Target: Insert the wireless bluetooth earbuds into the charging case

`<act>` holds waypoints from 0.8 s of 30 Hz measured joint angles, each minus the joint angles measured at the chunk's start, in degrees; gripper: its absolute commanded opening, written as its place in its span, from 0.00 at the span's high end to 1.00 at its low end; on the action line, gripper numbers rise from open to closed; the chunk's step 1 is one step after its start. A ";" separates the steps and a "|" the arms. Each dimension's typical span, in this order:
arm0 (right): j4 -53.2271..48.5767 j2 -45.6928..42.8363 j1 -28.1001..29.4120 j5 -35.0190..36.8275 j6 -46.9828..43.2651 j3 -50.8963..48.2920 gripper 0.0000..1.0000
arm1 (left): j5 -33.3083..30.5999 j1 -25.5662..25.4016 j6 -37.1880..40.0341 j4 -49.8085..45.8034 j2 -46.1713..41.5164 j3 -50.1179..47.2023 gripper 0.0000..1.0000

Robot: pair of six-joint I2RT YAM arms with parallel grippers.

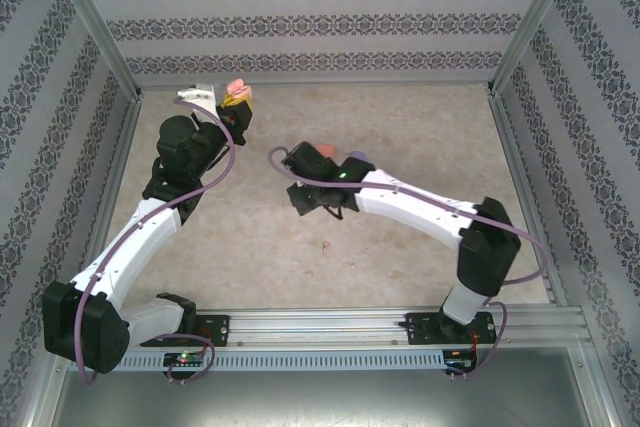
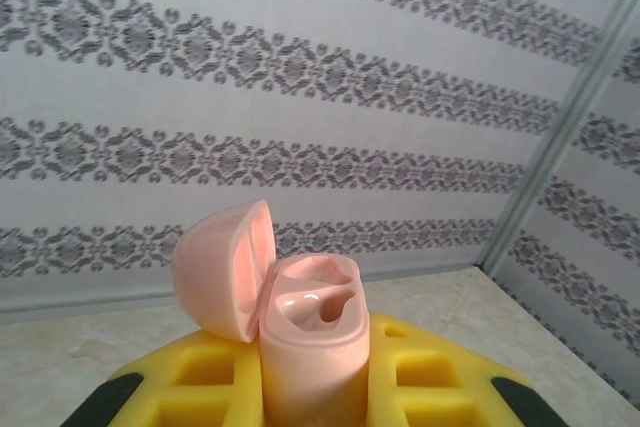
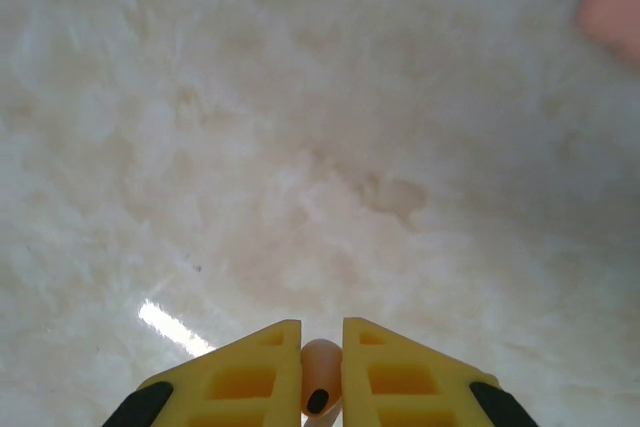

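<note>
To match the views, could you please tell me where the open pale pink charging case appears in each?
Top external: charging case upper left, in the left end effector.
Left wrist: bottom centre, lid open.
Right wrist: a blurred pink patch, upper right; cannot tell whether it is this case.
Shared landmark: the beige table.

**Bench** (image 1: 250,237): beige top with a mottled, stone-like look; glossy, with one bright streak of glare.

**Items lying on it:**
- Coral-red object (image 1: 323,150): near the bench's middle, partly hidden. Taken as the landmark.
- Purple object (image 1: 356,158): just right of the coral-red object, partly hidden. Whether the two touch cannot be told.
- Reddish speck (image 1: 325,245): on the near side of the coral-red object, well apart from it, on bare surface. Too small to identify.
</note>
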 measured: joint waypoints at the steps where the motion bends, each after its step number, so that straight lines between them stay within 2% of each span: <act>1: 0.15 -1.73 -1.11 -0.02 -0.50 0.02 0.86 | 1.16 0.00 0.24 0.98 0.00 -0.48 1.00; 12: 4.96 -15.26 -12.24 -2.56 -4.72 4.13 0.86 | 13.20 -0.37 3.74 9.75 -0.15 -8.41 1.00; 19: 13.18 -20.41 -13.68 -4.48 -7.82 4.61 0.86 | 17.35 -3.72 9.22 14.62 0.17 -12.09 1.00; 24: 21.09 -23.85 -14.05 -6.36 -10.43 0.72 0.86 | 16.06 -7.56 14.25 16.35 2.03 -12.33 1.00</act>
